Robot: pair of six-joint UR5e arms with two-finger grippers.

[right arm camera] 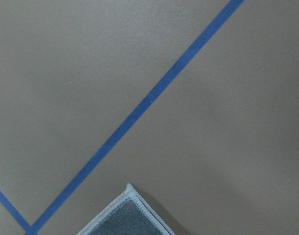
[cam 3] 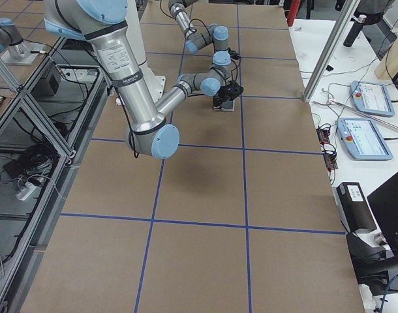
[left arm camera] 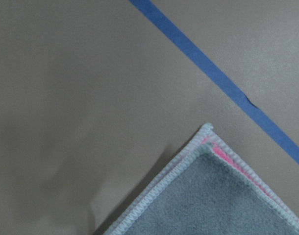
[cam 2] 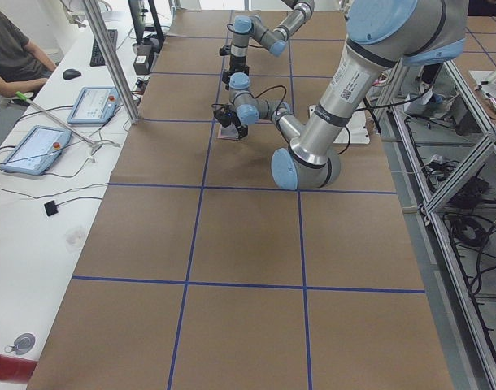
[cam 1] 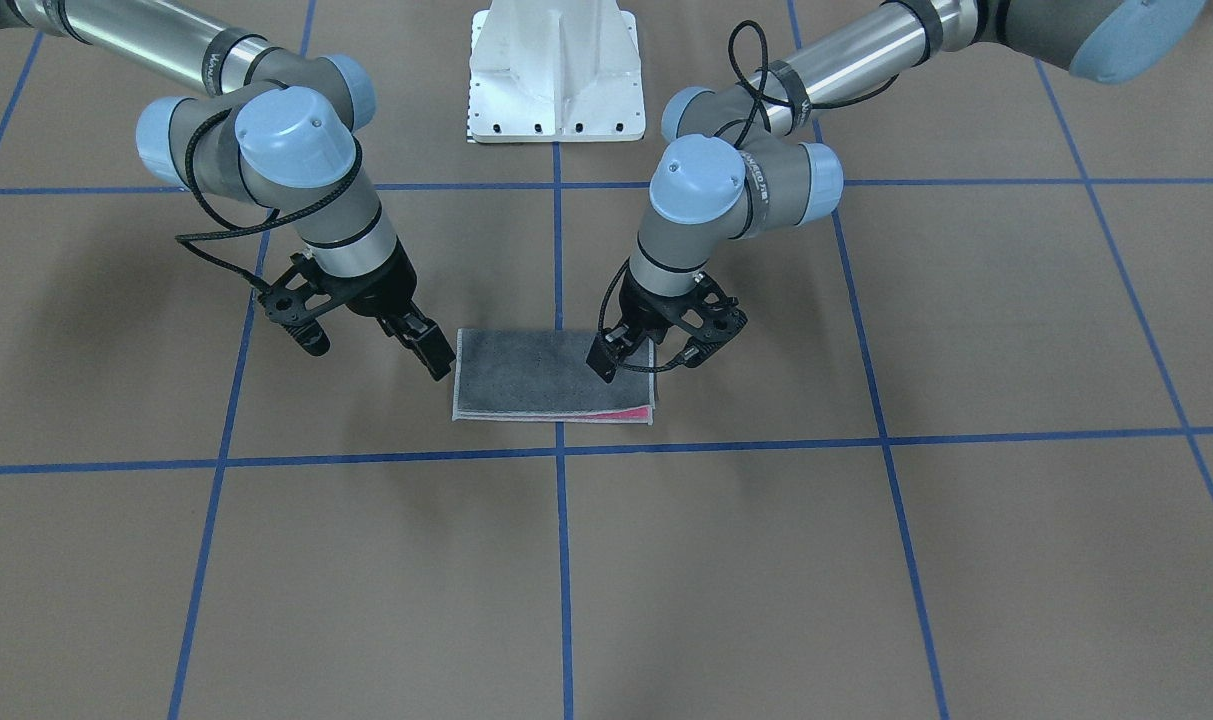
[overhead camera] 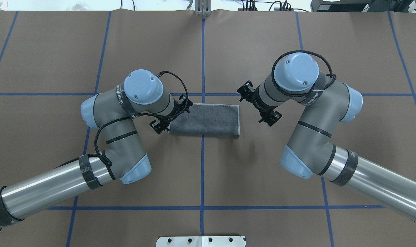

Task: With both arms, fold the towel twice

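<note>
In the front-facing view the towel (cam 1: pixel 536 378) lies flat on the brown bench (cam 1: pixel 866 580), folded into an oblong. Its dark grey terry faces up, a pink sliver shows at one long edge, and it sits astride a blue tape line (cam 1: pixel 563 560). The left arm (cam 1: pixel 686 220) hangs its jaws over one short end. The right arm (cam 1: pixel 306 180) has its jaws just off the other end. Both pairs are spread. Overhead, a pale stitched border (overhead camera: pixel 239 120) edges the towel. The left wrist view shows looped stitching over pink at a corner, and the right wrist view shows a plain grey corner.
</note>
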